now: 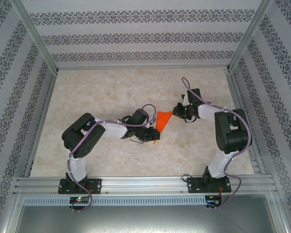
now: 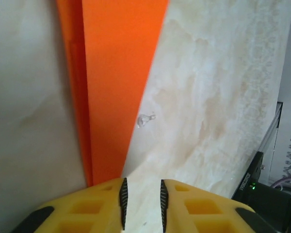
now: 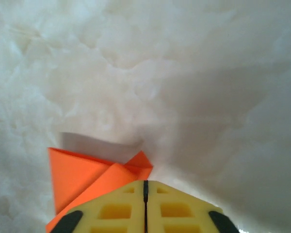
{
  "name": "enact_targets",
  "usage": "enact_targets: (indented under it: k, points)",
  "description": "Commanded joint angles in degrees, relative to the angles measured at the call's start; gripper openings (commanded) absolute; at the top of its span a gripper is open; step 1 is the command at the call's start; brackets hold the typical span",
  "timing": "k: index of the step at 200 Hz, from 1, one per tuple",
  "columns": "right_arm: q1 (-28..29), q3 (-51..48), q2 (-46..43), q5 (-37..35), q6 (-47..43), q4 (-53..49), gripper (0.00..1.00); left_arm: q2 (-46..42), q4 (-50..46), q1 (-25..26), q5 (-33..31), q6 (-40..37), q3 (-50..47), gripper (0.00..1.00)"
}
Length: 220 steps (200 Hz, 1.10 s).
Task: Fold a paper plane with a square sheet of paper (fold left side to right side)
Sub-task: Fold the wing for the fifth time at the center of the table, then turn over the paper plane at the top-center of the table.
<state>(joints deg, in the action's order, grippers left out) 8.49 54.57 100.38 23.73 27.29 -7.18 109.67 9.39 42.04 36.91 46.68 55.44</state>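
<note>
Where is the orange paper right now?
In the overhead view, the orange paper lies near the middle of the table, between the two arms. The left claw is at its near end and the right claw at its far corner.

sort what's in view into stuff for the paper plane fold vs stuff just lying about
For the job:
- orange paper sheet, partly folded
- left gripper, jaws slightly apart beside the paper
- right gripper, shut at the paper's edge

Just there:
- small clear blob on the table
- patterned walls
- metal frame
</note>
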Motion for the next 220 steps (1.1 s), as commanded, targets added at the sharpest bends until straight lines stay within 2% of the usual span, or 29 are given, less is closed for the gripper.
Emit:
enact_targets:
  k: [1,35,52,70,92,119,147,177,220]
  points:
    - [0.4,-2.0,-8.2,-2.5,0.0,-1.3,0.22,-4.5,-2.4,0.3,-1.7,-3.6,-0.3,0.37]
    - [3.1,-6.3,-17.8,-8.9,3.0,-5.1,0.42,-15.6,-7.3,-1.2,-7.5,-9.5,-0.1,0.53]
    - [7.3,-7.6,-20.3,-12.7,5.1,-6.8,0.49,-20.7,-9.2,-2.3,-12.8,-11.5,-1.0,0.62]
    - [13.0,-7.5,-20.4,-17.2,7.7,-8.1,0.56,-24.9,-9.8,-3.5,-19.3,-12.0,-2.3,0.67]
    - [19.9,-5.8,-17.5,-22.1,9.7,-9.2,0.57,-28.0,-12.1,-3.9,-28.5,-11.6,-2.6,0.70]
    - [24.7,-3.5,-12.0,-26.4,11.2,-9.7,0.58,-29.1,-12.1,-4.1,-31.0,-11.0,-3.8,0.71]
    - [26.8,-2.2,-8.6,-30.6,11.4,-10.3,0.57,-29.1,-12.0,-4.0,-30.6,-10.1,-5.0,0.71]
    - [26.9,-2.6,-7.6,-31.5,11.5,-10.7,0.48,-29.1,-12.3,-4.0,-31.0,-10.3,-5.0,0.71]
    - [26.2,-4.5,-10.4,-30.3,11.6,-11.0,0.21,-29.1,-13.7,-4.1,-31.7,-11.0,-4.1,0.72]
